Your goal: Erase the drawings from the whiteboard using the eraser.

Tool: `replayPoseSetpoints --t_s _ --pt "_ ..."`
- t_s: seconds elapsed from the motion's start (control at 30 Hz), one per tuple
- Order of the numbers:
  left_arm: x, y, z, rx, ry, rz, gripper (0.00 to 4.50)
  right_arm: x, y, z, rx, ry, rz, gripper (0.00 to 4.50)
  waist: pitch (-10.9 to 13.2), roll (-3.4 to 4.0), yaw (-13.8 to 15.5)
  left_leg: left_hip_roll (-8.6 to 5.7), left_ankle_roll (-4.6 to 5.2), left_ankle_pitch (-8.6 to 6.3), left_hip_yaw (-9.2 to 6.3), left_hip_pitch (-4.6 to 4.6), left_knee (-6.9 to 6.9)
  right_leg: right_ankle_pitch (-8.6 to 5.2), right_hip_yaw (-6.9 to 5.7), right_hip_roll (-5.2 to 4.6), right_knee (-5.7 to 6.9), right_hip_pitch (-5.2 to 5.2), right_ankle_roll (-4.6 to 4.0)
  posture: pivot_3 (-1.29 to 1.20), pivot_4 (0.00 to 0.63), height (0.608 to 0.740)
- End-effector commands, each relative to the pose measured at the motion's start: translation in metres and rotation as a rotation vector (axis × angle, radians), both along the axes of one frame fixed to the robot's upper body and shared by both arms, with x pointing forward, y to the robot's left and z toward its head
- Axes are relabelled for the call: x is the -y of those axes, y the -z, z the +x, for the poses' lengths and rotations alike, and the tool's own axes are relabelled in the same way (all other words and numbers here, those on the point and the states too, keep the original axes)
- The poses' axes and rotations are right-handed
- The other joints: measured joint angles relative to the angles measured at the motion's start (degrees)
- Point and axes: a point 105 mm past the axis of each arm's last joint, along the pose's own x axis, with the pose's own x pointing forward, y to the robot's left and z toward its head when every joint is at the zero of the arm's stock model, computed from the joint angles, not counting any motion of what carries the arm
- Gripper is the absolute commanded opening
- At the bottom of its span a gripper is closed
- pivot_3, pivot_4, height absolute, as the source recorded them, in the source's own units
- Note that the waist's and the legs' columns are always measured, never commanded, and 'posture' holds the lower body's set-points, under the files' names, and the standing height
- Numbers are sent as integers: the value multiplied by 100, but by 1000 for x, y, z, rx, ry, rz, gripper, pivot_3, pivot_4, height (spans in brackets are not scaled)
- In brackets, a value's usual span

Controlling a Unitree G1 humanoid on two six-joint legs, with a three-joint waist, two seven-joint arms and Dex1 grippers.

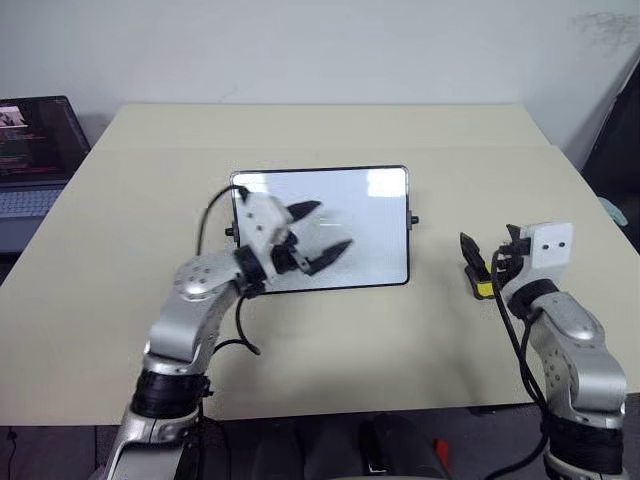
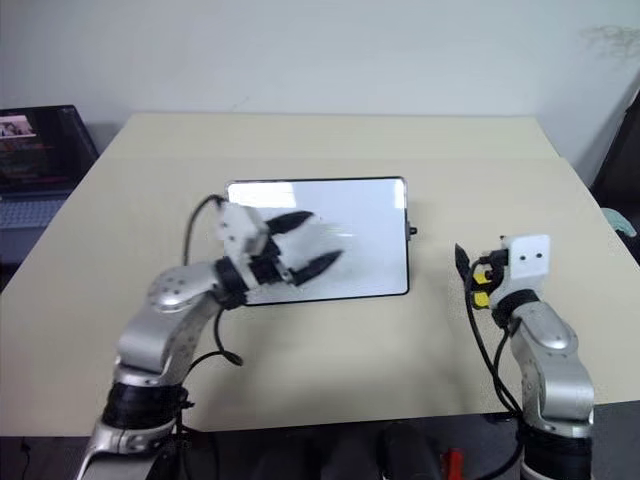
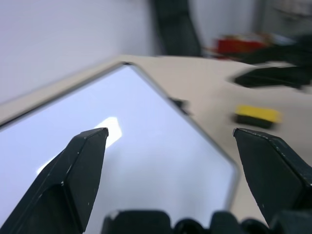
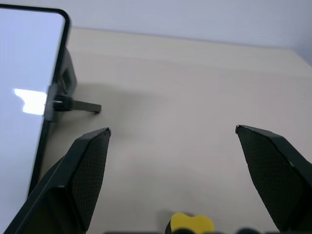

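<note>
We see the whiteboard (image 1: pixel 330 225) propped up on its stand near the middle of the beige tabletop (image 1: pixel 330 340), its long sides parallel to the near edge. Its surface reads glossy white; we cannot make out any red marks on it.

The left claw (image 1: pixel 322 232) hovers in front of the left half of the whiteboard, its two black fingers spread apart and gripping nothing. It covers part of the board's lower left area in both eye views. The left wrist view looks between those fingers across the board's white face and rounded corner, and shows the eraser (image 3: pixel 256 116) lying on the tabletop beyond the board's short side, with a dark blurred shape just past it.

In the eye views the eraser sits on the tabletop to the right of the whiteboard, towards the right edge, just beside the right claw (image 1: pixel 482 262). The right wrist view shows the right claw's fingers standing wide apart over bare tabletop, with a yellow part low between them and the board's knob (image 4: pixel 73 105) to one side.

A laptop (image 1: pixel 30 150) stands off the tabletop's far left corner.
</note>
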Motion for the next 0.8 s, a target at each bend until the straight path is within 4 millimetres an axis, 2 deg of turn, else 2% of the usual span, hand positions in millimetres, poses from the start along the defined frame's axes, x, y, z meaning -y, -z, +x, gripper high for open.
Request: replayPoseSetpoints --t_s 0.03,0.1,0.17,0.23,0.37,0.43,0.57,0.8 --pt "-27 -6 -14 43 -202 -131 4500 5 -5 -24 132 17 -36 4464 -8 1 8 0 -1 0 0 0 0 0 1 -4 -3 1 0 0 150 740" --pt "-43 8 -20 31 -337 -147 4500 14 4 -34 144 28 -64 4464 -8 2 10 -1 -4 -2 1 5 -1 -5 3 -24 -1 5 8 0 150 740" --pt "-74 34 -29 4 -552 -142 4500 23 20 -47 130 34 -48 4464 -8 2 11 -3 -4 -2 -1 14 0 -4 7 -31 2 8 8 0 150 740" --pt "-92 53 -38 -10 -685 -130 4500 25 34 -54 119 21 -27 4464 -8 1 6 -2 -3 -3 -1 40 -2 -5 4 -32 -6 48 8 0 150 740" --pt "-104 76 -54 -50 -794 -139 4500 22 55 -51 87 -20 50 4464 -5 -2 -3 -1 0 -3 1 70 -1 -9 -5 -30 -2 71 1 0 150 740" --pt "-100 80 -54 -58 -799 -144 4500 25 58 -47 84 -31 51 4464 -5 -1 -2 -1 1 -2 0 94 0 -10 1 -31 2 91 0 0 150 740" --pt "-106 84 -63 -66 -822 -135 4500 16 71 -42 43 -73 109 4464 -8 -2 3 -5 7 2 2 109 -2 -10 5 -27 4 94 0 0 150 740" --pt "-104 75 -57 -32 -805 -114 4500 19 67 -44 52 -57 86 4464 -8 -1 14 -4 3 -1 -1 66 -6 -21 -1 -24 -3 82 -17 0 150 740"
